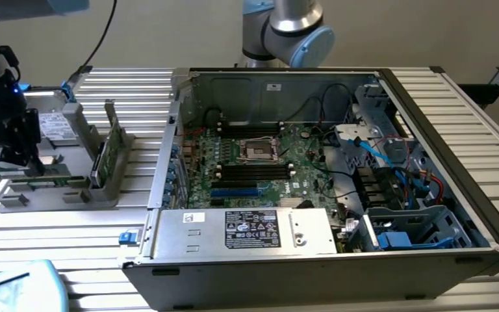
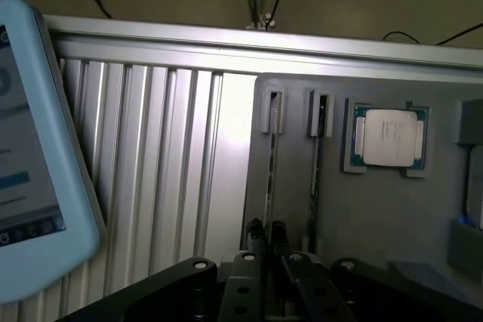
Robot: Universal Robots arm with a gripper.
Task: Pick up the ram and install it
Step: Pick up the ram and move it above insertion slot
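Grey tray [image 1: 54, 203], ram [image 1: 49, 170] upright in slot, fingers [image 2: 256, 231] gripping it

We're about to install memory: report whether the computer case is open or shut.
Open. The computer case has no side panel on, and its motherboard lies exposed to view.

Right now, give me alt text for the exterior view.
A robot gripper hangs low over a green ram stick in a grey holder at the exterior view's left. Beside it, an open computer case lies on a slatted metal table, motherboard exposed.
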